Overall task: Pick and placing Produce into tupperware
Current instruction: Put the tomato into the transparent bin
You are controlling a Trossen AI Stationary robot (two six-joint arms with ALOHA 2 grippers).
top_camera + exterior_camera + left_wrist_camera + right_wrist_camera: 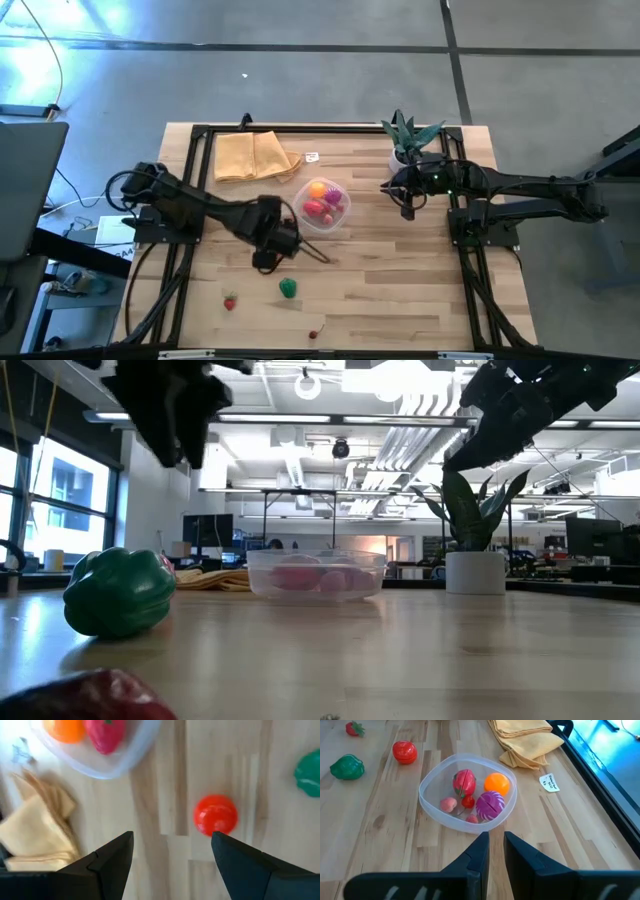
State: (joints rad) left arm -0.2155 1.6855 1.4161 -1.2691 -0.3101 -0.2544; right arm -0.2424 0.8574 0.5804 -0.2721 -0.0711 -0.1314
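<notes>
The tupperware (322,205) is a round clear tub (468,790) with red, orange, purple and small pink produce inside. A red tomato (215,815) lies on the wood near it, and it also shows in the right wrist view (404,751). Also on the table are a green pepper (288,288), a strawberry (230,301) and a cherry (313,334). My left gripper (172,837) is open and hovers above the table. The tomato lies just beyond its fingertips, and in the high view the left gripper (270,248) hides it. My right gripper (495,842) waits beside the tub with only a narrow gap between its fingers.
A folded yellow cloth (252,156) lies toward the far left, with a small paper tag (312,157) next to it. A spiky green plant in a white pot (408,140) stands at the far right, close to my right arm. Bare wood spreads along the near right.
</notes>
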